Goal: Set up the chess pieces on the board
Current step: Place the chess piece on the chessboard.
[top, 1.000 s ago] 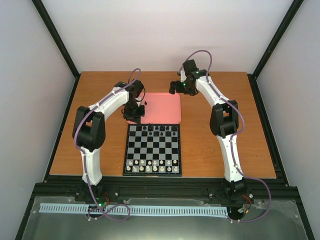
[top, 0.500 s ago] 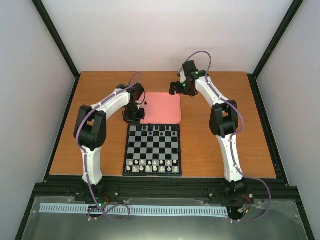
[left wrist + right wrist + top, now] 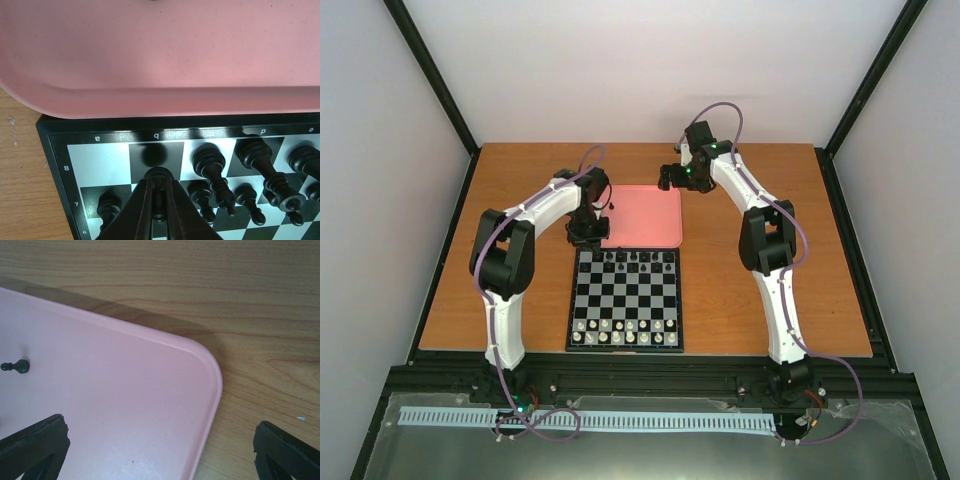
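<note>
Left wrist view alone showed: left hand [image 3: 159, 192] clamped on a black piece [image 3: 159, 173] over the board [image 3: 125, 125], other black pieces [image 3: 210, 160] to its right | right wrist view alone showed: right hand [image 3: 157, 450] spread apart over the tray [image 3: 150, 390] corner, lone piece [image 3: 16, 366] lay ahead-left.

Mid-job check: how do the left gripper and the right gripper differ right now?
The left gripper is shut on a black chess piece; the right gripper stands wide open and empty. The left gripper hangs over the board, at its tray-side rows; the right gripper hangs over a corner of the pink tray, where a loose black piece lies on its side. Both have dark fingers and point downward.
</note>
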### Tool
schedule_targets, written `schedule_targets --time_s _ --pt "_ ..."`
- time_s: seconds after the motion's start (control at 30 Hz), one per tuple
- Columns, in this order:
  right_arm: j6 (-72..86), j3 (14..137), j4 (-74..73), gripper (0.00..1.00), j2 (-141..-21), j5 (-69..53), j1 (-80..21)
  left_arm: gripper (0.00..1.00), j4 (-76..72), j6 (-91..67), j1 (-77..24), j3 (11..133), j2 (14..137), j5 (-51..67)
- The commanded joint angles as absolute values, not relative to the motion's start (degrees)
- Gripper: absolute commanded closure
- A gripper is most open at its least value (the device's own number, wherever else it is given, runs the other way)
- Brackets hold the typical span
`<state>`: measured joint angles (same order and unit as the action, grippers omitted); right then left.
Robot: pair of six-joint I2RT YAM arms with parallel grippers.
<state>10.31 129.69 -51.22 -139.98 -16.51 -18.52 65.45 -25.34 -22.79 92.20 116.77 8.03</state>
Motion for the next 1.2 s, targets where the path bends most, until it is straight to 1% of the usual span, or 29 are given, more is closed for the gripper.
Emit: schedule_targets --time_s 0.0,0.13,0.2,0.37,0.43,0.6,0.73,0.77,0.8,0.9,1.17 --pt "9.7 130.8 -51.4 0.00 -140.6 -16.7 -18.6 0.95 64.4 -25.9 -22.9 92.4 117.7 6.9" --pt "9.8 130.8 -51.3 0.00 -140.6 -16.8 -18.6 0.94 64.1 -26.0 -22.9 92.4 118.1 6.7" --pt "9.8 130.7 -51.3 0.00 -140.6 -16.8 -18.6 0.91 63.9 -26.0 -22.9 92.4 118.3 7.1" --pt "9.8 130.7 -51.3 0.00 -140.6 -16.8 -18.6 0.90 63.8 -26.0 -22.9 92.4 118.5 7.5" --pt "9.8 130.7 -51.3 0.00 -140.7 -16.8 -18.6 0.87 63.8 -25.9 -22.9 92.4 118.6 7.6" --pt "9.8 130.8 -51.2 0.00 -140.7 -16.8 -18.6 0.86 64.1 -25.7 -22.9 92.3 118.6 7.4" --pt "9.8 130.8 -51.1 0.00 -140.8 -16.9 -18.6 0.84 64.5 -25.4 -22.9 92.8 118.4 7.1" --pt "9.8 130.9 -51.1 0.00 -140.8 -17.0 -18.6 0.81 64.7 -25.4 -22.9 93.0 118.3 7.2" --pt "9.8 131.0 -51.1 0.00 -140.8 -17.0 -18.6 0.78 65.0 -25.4 -22.9 93.2 118.1 7.1" --pt "9.8 131.0 -51.1 0.00 -140.8 -17.0 -18.5 0.74 66.2 -25.1 -22.8 94.6 117.6 6.6" --pt "9.8 131.1 -50.9 0.00 -140.9 -16.9 -18.6 0.72 69.3 -24.0 -21.4 100.3 117.4 4.4"
